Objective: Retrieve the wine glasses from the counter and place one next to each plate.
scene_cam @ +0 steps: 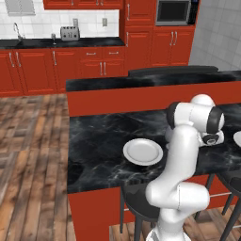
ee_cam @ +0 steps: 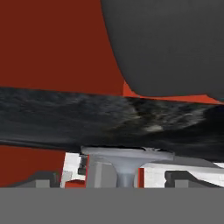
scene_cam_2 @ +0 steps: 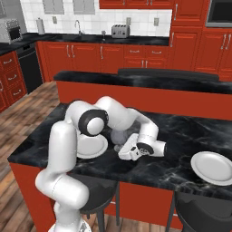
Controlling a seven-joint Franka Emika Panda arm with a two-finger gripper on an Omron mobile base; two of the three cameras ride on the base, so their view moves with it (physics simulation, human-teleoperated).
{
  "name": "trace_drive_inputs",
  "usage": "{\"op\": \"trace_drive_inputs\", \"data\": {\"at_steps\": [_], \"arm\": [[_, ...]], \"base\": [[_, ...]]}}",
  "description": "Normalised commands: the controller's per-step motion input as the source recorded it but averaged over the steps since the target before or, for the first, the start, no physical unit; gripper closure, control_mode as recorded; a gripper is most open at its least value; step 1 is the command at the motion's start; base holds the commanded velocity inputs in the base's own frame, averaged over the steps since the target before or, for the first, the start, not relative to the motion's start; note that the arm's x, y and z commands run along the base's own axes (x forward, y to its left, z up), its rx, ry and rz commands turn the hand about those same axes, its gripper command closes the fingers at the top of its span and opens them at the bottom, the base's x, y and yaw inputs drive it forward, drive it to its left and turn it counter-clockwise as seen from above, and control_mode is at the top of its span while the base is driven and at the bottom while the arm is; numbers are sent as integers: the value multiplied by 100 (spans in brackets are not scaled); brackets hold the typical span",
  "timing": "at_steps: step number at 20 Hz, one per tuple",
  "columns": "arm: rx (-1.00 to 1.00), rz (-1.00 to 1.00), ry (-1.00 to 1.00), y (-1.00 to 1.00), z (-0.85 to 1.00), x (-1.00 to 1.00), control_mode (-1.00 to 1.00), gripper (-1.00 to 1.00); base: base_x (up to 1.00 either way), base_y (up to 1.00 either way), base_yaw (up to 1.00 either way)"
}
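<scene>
Your gripper [scene_cam_2: 121, 147] lies low on the tabletop [scene_cam_2: 181, 131], jaws spread wide around the wine glass [scene_cam_2: 119, 137], just beside the left plate [scene_cam_2: 93, 149].

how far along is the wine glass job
About halfway, it seems. One wine glass stands on the bar beside the near plate, with the gripper at it and its fingers spread, apparently just letting go. The other plate has no glass next to it, so that one is left.
</scene>
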Motion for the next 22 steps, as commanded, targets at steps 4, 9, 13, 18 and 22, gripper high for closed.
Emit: {"op": "trace_drive_inputs", "data": {"at_steps": [4, 9, 13, 18, 22], "arm": [[0, 0, 0, -8, 0, -31, -100, -100], [0, -1, 0, -20, 0, -23, -100, -100], [1, -8, 0, -27, 8, -31, -100, -100], [1, -6, -17, -6, 40, -75, -100, -100], [0, 0, -31, 20, 79, -100, -100, -100]], "base": [[0, 0, 0], [0, 0, 0], [0, 0, 0], [0, 0, 0], [0, 0, 0]]}}
